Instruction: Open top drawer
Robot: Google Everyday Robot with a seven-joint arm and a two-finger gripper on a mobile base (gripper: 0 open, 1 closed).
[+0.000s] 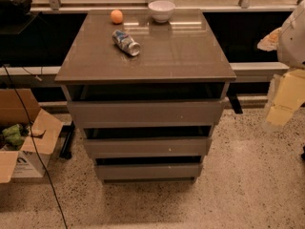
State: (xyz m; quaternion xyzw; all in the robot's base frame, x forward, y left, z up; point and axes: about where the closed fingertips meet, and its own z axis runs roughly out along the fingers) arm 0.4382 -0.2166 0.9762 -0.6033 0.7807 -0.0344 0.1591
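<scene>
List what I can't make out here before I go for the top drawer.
Camera view:
- Top drawer inside: the dark gap above its front is in shadow under the cabinet top.
- Gripper, right of the cabinet and away from it: a pale smear, with the arm cut by the right edge.
- Can label: too small.
- Cardboard box: cut by the left edge.

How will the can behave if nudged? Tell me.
The can lies on its side on the glossy cabinet top, so it probably rolls or slides easily. It looks dented, so it is likely light. The pincer hangs beyond the top's right edge.
</scene>
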